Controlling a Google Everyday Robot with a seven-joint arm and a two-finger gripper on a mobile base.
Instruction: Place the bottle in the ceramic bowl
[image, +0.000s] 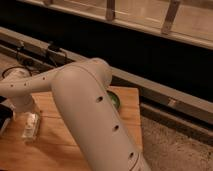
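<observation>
Plainly, the end effector (26, 111) hung open above the slim pale bottle (31, 127) on the wooden worktop (50, 150); the glossy green bowl (114, 99) sat apart.

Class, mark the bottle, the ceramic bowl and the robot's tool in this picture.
bottle (31, 127): camera view, its pale body, lying on the table (30, 156).
ceramic bowl (115, 98): camera view, green rim showing beside the arm (85, 115).
tool (26, 111): camera view, its tip, over the bottle at left.
</observation>
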